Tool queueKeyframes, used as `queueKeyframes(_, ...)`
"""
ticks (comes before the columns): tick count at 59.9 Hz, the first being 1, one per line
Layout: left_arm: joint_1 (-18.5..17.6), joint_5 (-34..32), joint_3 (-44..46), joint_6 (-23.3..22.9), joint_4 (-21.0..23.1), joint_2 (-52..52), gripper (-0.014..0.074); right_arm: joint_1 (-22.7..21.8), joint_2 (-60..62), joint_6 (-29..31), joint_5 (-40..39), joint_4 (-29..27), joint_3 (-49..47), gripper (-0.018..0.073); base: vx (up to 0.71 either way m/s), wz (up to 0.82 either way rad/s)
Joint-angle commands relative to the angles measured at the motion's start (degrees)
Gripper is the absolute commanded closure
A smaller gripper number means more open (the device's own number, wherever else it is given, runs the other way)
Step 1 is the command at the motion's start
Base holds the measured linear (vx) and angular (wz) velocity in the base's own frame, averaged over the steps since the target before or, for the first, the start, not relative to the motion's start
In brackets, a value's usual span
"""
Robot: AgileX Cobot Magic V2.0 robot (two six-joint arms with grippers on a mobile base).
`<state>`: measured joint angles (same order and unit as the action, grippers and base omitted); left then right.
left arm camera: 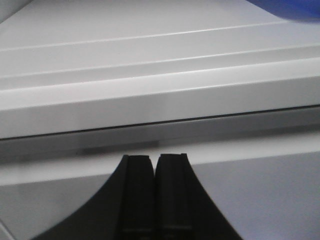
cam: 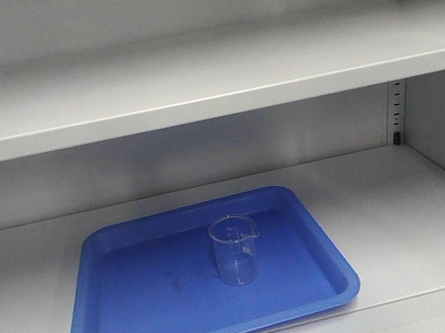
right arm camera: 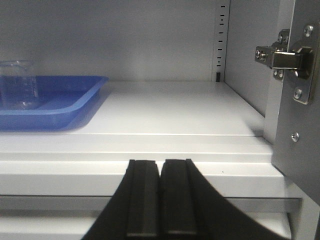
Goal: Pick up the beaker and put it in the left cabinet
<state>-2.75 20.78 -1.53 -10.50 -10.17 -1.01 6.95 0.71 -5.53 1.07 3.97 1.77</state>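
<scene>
The large pale grey metal cabinet fills your front view: two wide flat shelves, with a slotted vertical rail at the back right corner. Its door hinge shows at the right edge of the right wrist view.

On the lower shelf, toward its front left, lies a shallow blue plastic tray with rounded corners. It holds one thing only: the small clear glass beaker, upright, long axis vertical, spout at the rim, standing right of the tray's centre and apart from every tray wall. The beaker appears empty.

The right gripper sits below and in front of the shelf's front edge, its black fingers pressed together with nothing between them. From it you see the beaker up and well to the left, deeper on the shelf. The left gripper is likewise clenched and empty, facing the shelf's front lip; only a sliver of blue tray shows at the top right corner of its view, and the beaker is not visible there.

Which arm is nearer cannot be settled from these views. Either would probably need to spread its fingers, rise above the shelf lip and reach inward.
</scene>
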Motion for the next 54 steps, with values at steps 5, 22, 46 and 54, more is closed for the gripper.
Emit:
queueKeyframes(5,-0.3,-4.3,0.9,-0.2,-0.2,-0.6,0.0593,-0.3,0.7,0.5,-6.4,-0.6,0.2,0.0564,0.00,0.00)
queueKeyframes(22,-0.3,-4.3,0.9,-0.2,-0.2,-0.6,0.0593,-0.3,0.7,-2.0,-9.8,-0.6,0.2,0.0564,0.00,0.00)
queueKeyframes(46,-0.3,-4.3,0.9,-0.2,-0.2,-0.6,0.0593,-0.3,0.7,-3.6,-9.5,-0.4,0.2,0.0564,0.00,0.00)
queueKeyframes(54,-0.3,-4.3,0.9,-0.2,-0.2,-0.6,0.0593,-0.3,0.7,-3.6,-9.5,-0.4,0.2,0.0564,0.00,0.00)
